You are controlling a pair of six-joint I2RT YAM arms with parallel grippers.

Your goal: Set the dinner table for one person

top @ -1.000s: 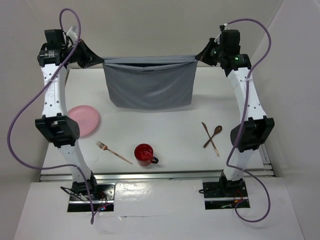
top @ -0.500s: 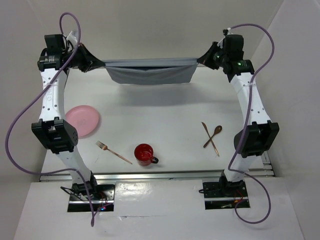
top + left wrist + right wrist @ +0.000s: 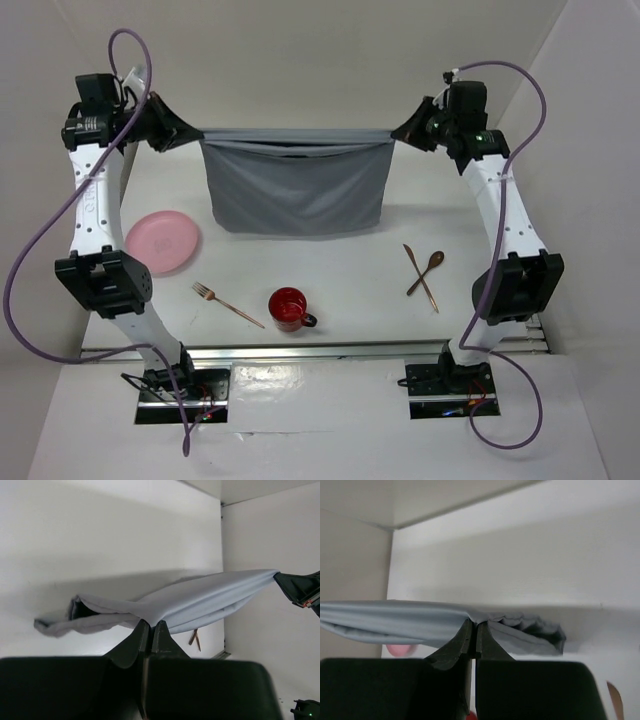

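A grey cloth (image 3: 296, 185) hangs stretched between my two grippers above the far half of the white dinner table (image 3: 330, 265). My left gripper (image 3: 192, 133) is shut on the cloth's left corner; in the left wrist view the gripper (image 3: 150, 623) pinches the cloth (image 3: 200, 600). My right gripper (image 3: 398, 131) is shut on the right corner; in the right wrist view the gripper (image 3: 475, 625) pinches the cloth (image 3: 395, 620). A pink plate (image 3: 162, 241), a copper fork (image 3: 227, 304), a red mug (image 3: 288, 308), a copper knife (image 3: 421, 277) and a wooden spoon (image 3: 427, 270) lie on the table.
The plate lies at the left edge, the fork and mug near the front edge, the knife and spoon crossed at the right. White walls close in the table at the back and on both sides. A metal rail (image 3: 320, 350) runs along the front edge.
The cloth was bunched up high half a second ago; now it hangs down full length again. Both grippers have moved slightly toward the front and stayed shut on its corners.
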